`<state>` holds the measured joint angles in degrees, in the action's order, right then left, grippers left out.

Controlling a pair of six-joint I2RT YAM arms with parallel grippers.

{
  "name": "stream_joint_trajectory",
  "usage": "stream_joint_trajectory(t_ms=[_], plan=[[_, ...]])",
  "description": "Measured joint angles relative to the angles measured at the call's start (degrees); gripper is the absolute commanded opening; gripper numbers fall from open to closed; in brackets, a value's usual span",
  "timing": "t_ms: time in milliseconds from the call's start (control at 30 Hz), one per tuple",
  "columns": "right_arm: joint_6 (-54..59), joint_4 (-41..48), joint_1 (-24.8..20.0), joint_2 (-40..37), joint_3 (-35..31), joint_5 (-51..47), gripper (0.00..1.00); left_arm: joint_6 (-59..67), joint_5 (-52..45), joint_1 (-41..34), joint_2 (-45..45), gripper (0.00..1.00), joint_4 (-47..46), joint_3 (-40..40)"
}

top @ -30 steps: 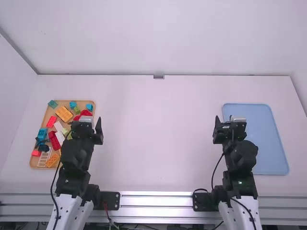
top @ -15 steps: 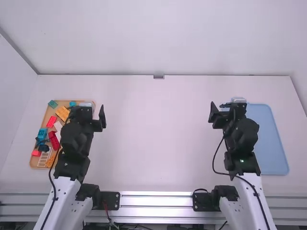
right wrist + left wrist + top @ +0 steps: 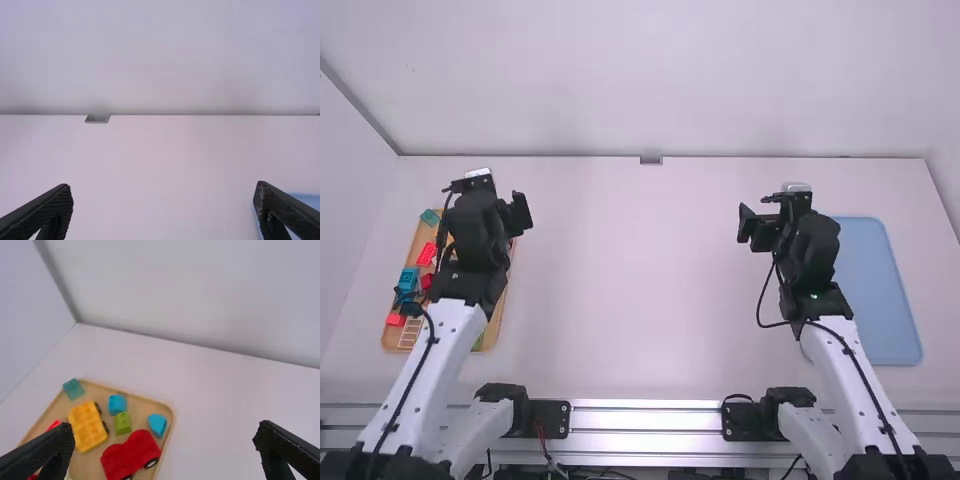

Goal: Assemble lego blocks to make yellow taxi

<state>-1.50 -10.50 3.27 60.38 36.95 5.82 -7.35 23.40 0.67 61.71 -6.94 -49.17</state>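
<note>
Left gripper (image 3: pixel 488 204): its fingers (image 3: pixel 42 450) stand wide apart, with nothing between their tips and nothing touched. The wooden tray (image 3: pixel 169 415) of blocks lies on the bench (image 3: pixel 640 290), below the tips and out toward the left side of this arm. In the left wrist view the tray bears a teal block (image 3: pixel 74 389), a yellow wheeled block (image 3: pixel 86 425), a blue block (image 3: pixel 117 404) above a green block (image 3: pixel 123 423), a red wheeled block (image 3: pixel 131 455) and a second blue block (image 3: pixel 157 425); the blocks are separate, no taxi being formed. One finger partly covers the tray, a red piece shows only as a sliver (image 3: pixel 54 425) near that fingertip, and the view's edge cuts the tray off. In the high view the left arm hides much of the tray. Right gripper (image 3: pixel 768 212): its fingers (image 3: pixel 42 210) are likewise spread wide and hold nothing; the blue tray (image 3: pixel 880 290) lies to their right, partly covered by one finger and cut off in the right wrist view.
</note>
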Motion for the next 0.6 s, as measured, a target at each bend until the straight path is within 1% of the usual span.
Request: stream_joint_trajectory(t_ms=[67,267,367,433,500,533,600], plan=[[0.20,0.04,0.63,0.52,0.52,0.07,0.98,-2.23,0.83,1.88,3.21,0.99,-2.99,-2.82],[0.39,0.55,0.74,1.11,0.66,0.26,0.98,-7.63,1.25,7.52,8.85,0.99,-11.06,-8.48],[0.46,0.57,0.74,1.11,0.66,0.28,0.98,-9.53,-2.56,12.92,12.59,0.99,-19.15,-14.27],[0.35,0.63,0.74,1.11,0.66,0.26,0.98,-9.86,-4.33,15.15,14.49,0.99,-22.03,-17.11],[0.37,0.59,0.74,1.11,0.66,0.28,0.98,-10.82,-6.91,19.04,18.73,0.99,-26.34,-22.53],[0.37,0.63,0.74,1.11,0.66,0.26,0.98,-10.97,-7.30,19.67,19.52,0.99,-26.95,-23.43],[0.33,0.57,0.74,1.11,0.66,0.26,0.98,-11.52,-9.68,23.04,24.68,0.99,-30.10,-28.57]])
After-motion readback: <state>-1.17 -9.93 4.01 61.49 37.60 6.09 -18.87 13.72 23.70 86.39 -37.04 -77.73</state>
